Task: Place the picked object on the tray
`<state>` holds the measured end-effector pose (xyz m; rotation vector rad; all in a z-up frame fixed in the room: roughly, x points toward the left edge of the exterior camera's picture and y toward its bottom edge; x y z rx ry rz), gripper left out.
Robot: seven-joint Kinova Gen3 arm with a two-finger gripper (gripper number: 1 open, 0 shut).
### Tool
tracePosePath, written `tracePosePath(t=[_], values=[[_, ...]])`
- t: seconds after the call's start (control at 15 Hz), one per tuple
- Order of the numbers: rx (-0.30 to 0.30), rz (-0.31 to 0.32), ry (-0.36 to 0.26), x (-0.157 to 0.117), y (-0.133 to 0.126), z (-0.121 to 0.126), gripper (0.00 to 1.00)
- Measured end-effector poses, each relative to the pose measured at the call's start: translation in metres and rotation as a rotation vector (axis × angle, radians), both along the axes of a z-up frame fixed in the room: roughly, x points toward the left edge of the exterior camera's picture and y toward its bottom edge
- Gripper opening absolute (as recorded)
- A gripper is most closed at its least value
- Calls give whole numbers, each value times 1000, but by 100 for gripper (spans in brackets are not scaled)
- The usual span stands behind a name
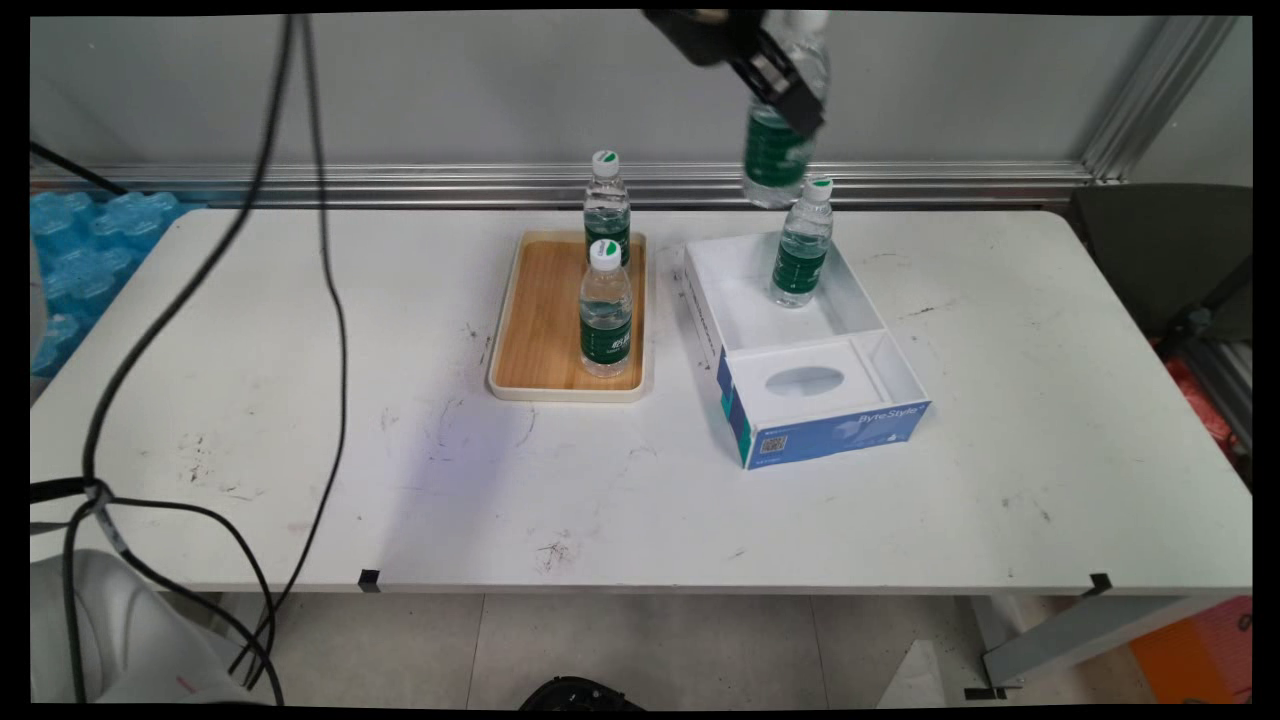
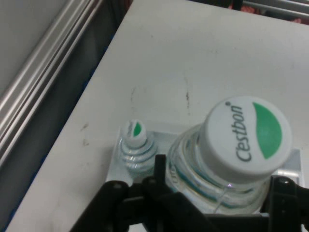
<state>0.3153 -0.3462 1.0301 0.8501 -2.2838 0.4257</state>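
Above the box (image 1: 800,345) | pincer (image 1: 785,85) clamps water bottle (image 1: 778,150) (near upright, cap up) | second bottle (image 1: 800,255) below

white table (image 1: 900,500), wooden tray (image 1: 545,330), blue packs (image 1: 80,260)

Clear glossy plastic bottle (image 1: 778,150), wood-grain tray (image 1: 545,320), scuffed matt table (image 1: 640,480)

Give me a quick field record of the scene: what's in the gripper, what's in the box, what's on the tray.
gripper: shut on held water bottle, raised above the box's far end
held bottle cap: white and green, lettered Cestbon
white box: one upright water bottle in its far compartment
wooden tray: two upright water bottles, near and far
table: white, scuffed
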Motion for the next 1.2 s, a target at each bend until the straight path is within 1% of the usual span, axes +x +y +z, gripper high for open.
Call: tracePosePath(t=[0.2,0.27,0.47,0.6,0.73,0.93,1.2], values=[[2,22,-3,36,15,18,0],[3,30,-3,44,18,21,0],[12,85,3,84,31,32,0],[23,121,6,107,38,34,0],[34,155,8,128,45,30,0],[44,187,11,146,50,20,0],[55,229,14,170,52,-11,0]])
